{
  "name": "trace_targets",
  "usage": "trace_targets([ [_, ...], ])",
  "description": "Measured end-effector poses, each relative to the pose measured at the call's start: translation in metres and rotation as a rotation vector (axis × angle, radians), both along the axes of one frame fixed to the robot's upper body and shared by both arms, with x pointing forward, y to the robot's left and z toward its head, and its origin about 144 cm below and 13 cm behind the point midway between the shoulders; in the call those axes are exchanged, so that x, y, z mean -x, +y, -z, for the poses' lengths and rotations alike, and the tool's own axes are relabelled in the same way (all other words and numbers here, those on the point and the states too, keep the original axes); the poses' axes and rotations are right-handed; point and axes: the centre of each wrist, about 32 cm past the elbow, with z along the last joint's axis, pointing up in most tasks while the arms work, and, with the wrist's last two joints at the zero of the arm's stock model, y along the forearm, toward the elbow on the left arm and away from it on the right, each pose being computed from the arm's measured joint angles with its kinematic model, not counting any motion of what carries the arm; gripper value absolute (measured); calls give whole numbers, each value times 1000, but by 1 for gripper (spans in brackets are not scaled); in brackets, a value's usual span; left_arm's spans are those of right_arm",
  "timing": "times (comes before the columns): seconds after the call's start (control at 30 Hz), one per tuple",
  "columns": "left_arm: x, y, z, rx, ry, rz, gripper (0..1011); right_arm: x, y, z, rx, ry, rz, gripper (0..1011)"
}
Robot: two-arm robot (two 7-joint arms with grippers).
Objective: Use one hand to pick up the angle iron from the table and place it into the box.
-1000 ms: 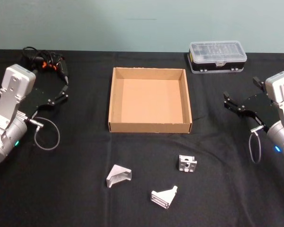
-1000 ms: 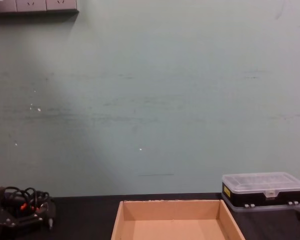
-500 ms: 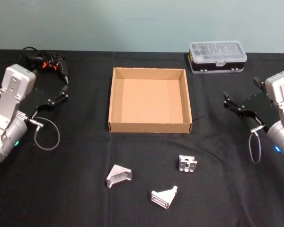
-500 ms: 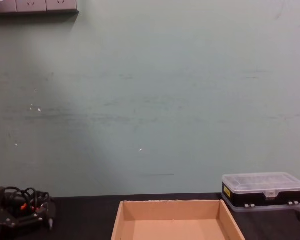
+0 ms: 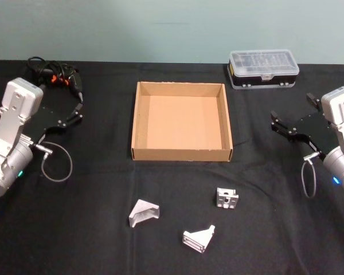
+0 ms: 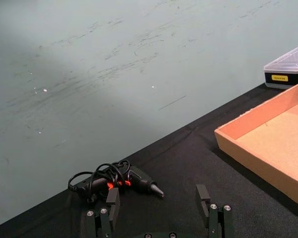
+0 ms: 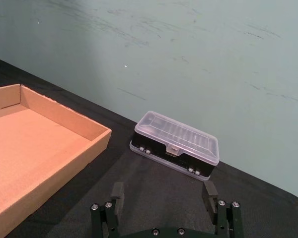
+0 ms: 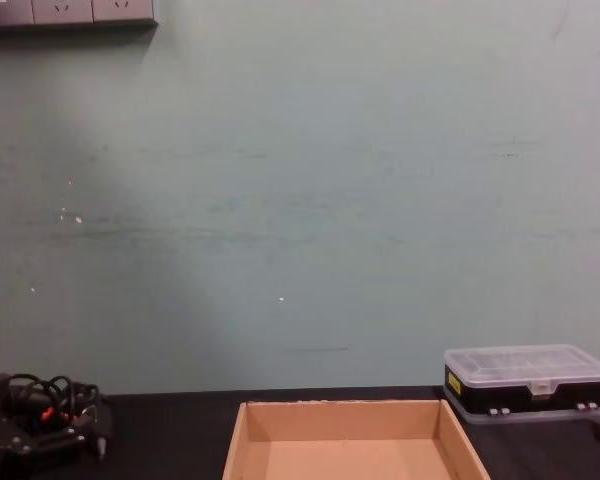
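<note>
Head view: angle-iron [image 5: 227,198], right pincer [image 5: 291,110] apart

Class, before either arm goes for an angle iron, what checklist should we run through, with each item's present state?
1. Box empty, top open: ok.
2. Left angle iron, nearest angle iron and right angle iron lie apart on the table: ok.
3. Left pincer open, empty: ok.
4. Right pincer open, empty: ok.
5. A pincer above an angle iron: not ok; both are out at the table's sides, level with the box.
</note>
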Motion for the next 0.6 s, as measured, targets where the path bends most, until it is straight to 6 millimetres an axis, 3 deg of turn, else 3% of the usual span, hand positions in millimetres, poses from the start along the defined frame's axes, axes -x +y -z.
trace_targets([
  [0.6, 0, 0, 0, 0, 0, 0, 1000, 0, 0, 0, 0, 0, 0, 1004],
])
